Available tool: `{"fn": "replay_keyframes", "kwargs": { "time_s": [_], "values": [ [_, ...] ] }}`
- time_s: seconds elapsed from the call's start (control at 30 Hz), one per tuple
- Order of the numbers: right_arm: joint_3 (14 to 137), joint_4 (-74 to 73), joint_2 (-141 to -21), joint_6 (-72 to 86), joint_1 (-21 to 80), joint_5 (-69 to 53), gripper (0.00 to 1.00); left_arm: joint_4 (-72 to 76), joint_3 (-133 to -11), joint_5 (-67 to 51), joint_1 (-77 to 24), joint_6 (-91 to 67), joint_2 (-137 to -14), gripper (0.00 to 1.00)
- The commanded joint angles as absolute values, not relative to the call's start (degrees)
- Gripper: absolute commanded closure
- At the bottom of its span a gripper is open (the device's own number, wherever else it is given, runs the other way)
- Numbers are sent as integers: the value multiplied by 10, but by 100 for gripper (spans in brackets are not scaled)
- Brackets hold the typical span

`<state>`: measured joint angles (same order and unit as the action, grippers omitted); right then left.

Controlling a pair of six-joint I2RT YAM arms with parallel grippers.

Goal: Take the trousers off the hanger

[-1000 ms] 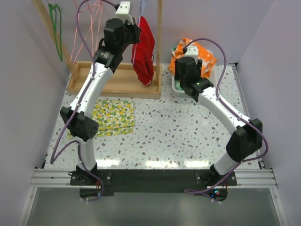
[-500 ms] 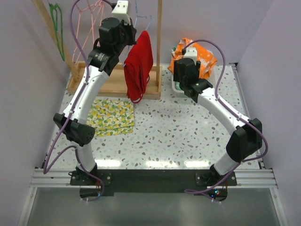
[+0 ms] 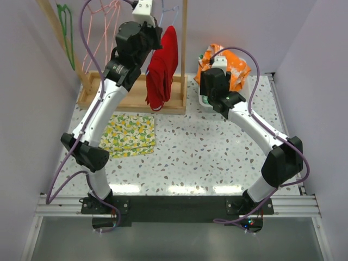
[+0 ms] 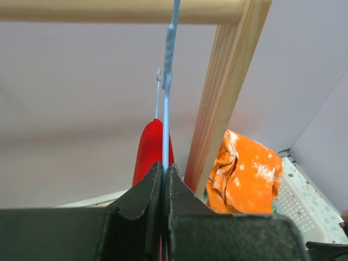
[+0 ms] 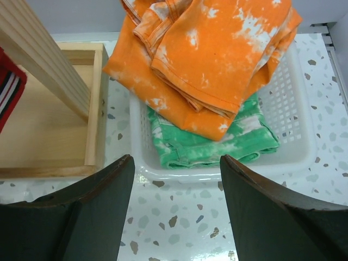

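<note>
The red trousers [image 3: 162,68] hang on a pale blue wire hanger [image 3: 173,15] beside the wooden rack post [image 3: 184,49]. My left gripper [image 4: 165,173] is shut on the hanger wire [image 4: 165,125], with the red trousers [image 4: 150,152] just beyond it. My right gripper [image 5: 176,201] is open and empty, above the table in front of the white basket [image 5: 302,157]. The orange trousers [image 5: 217,49] lie over the green trousers [image 5: 212,144] in that basket. In the top view the right gripper [image 3: 209,73] sits at the basket's left side.
A wooden rack base tray [image 3: 130,95] stands at the back left. A yellow lemon-print cloth [image 3: 128,135] lies flat on the table. Green [image 3: 66,32] and pink [image 3: 106,22] hangers hang at the back left. The rack's top bar [image 4: 119,11] runs overhead.
My left arm has lifted the hanger with the red trousers a little. The right arm has barely moved.
</note>
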<state>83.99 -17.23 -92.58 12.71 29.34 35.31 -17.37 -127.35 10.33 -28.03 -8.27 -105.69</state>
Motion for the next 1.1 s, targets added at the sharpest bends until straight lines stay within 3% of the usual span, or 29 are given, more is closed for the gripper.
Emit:
{"fn": "replay_keyframes", "kwargs": {
  "time_s": [0.0, 0.23, 0.7, 1.07],
  "values": [
    [846, -151, -908, 124, 299, 317, 33, 32, -1281, 116, -287, -69, -970, 100],
    [800, -54, -842, -31, 333, 237, 32, 10, -1283, 127, -288, -83, -952, 100],
    [759, -29, -688, -46, 372, 8, 25, -114, -1206, 176, -294, -137, -868, 100],
    [737, 13, -686, -58, 535, 50, 23, -199, -1194, 232, -336, -157, -837, 100]
  ]
}}
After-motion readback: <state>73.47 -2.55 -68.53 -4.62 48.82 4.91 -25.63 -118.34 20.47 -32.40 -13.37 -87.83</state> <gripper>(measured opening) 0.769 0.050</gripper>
